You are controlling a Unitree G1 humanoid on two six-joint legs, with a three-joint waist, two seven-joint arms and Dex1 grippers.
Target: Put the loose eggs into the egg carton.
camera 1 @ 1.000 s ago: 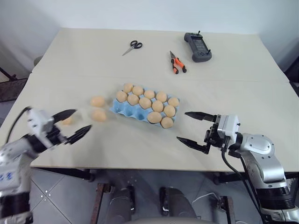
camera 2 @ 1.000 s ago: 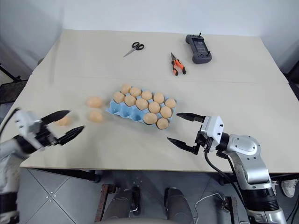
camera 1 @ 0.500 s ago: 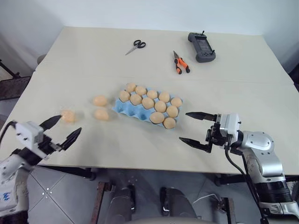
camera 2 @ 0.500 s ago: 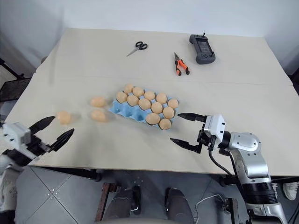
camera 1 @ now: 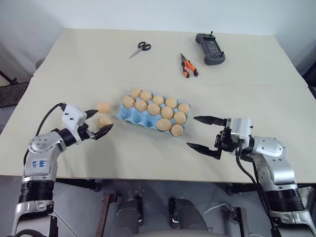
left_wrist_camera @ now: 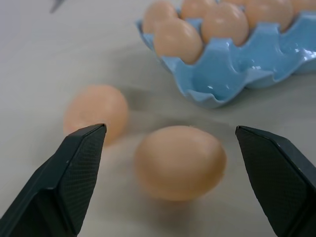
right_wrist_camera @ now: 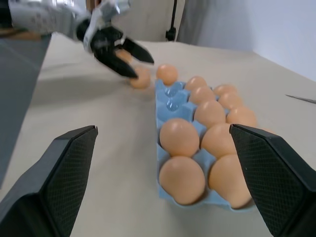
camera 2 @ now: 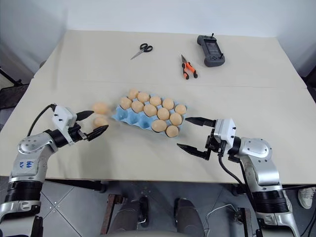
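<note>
Tan loose egg [left_wrist_camera: 179, 162] now sits between your left pincer's [camera 1: 97, 123] wide-open, empty jaws, beside the egg carton [camera 1: 129, 115]; you may close. Right pincer [camera 1: 204, 134] open, idle.

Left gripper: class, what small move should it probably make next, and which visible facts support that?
Probably ease forward and close: the left gripper is open, the nearer loose egg lies on the table between its fingers, and the egg carton has empty cups.

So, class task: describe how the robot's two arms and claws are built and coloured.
Both arms are silver-grey metal with rounded joint housings. Each ends in a white block carrying a claw, left claw and right claw, of two black pointed fingers with textured pads. Black cables loop along each wrist. The left forearm bears blue markings.
</note>
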